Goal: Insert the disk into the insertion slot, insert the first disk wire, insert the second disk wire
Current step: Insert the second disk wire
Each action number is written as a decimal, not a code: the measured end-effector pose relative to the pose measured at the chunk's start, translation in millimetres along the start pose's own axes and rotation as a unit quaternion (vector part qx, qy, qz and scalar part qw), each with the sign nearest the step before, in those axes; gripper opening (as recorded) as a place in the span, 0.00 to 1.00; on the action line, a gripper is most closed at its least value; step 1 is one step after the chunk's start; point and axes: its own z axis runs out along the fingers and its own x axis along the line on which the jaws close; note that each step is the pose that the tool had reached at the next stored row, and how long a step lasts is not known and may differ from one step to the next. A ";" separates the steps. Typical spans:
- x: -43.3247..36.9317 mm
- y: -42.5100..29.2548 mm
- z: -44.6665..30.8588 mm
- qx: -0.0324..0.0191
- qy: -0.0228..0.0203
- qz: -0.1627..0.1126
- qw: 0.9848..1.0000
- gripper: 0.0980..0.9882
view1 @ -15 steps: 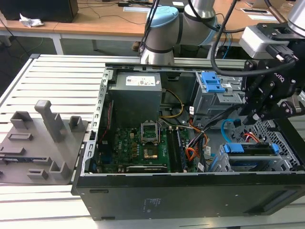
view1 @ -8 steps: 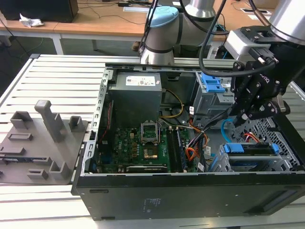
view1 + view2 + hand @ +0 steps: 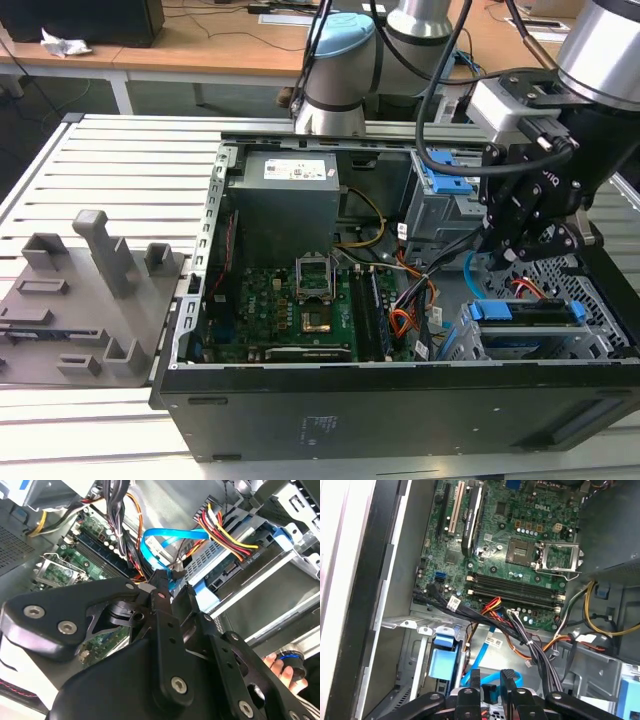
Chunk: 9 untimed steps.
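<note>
The disk sits in the silver insertion slot, its blue carrier showing at both ends. The thin red-orange first disk wire runs down to the disk's back edge; in the second wrist view its bundle ends in a dark plug seated on the disk. My gripper hangs just behind the disk. In both wrist views its fingers are part open beside the end of the light blue second disk wire, which loops away from the gripper.
The open computer case holds a motherboard, a power supply and a grey bay with a blue latch. Cable bundles cross beside the gripper. A grey fixture lies on the table at the exterior view's left.
</note>
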 end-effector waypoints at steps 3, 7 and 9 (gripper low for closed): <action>0.0 0.0 0.0 0.000 0.000 0.000 1.000 0.23; 0.0 0.0 0.0 0.000 0.001 0.000 1.000 0.07; 0.0 0.0 0.0 0.000 0.001 0.000 1.000 0.07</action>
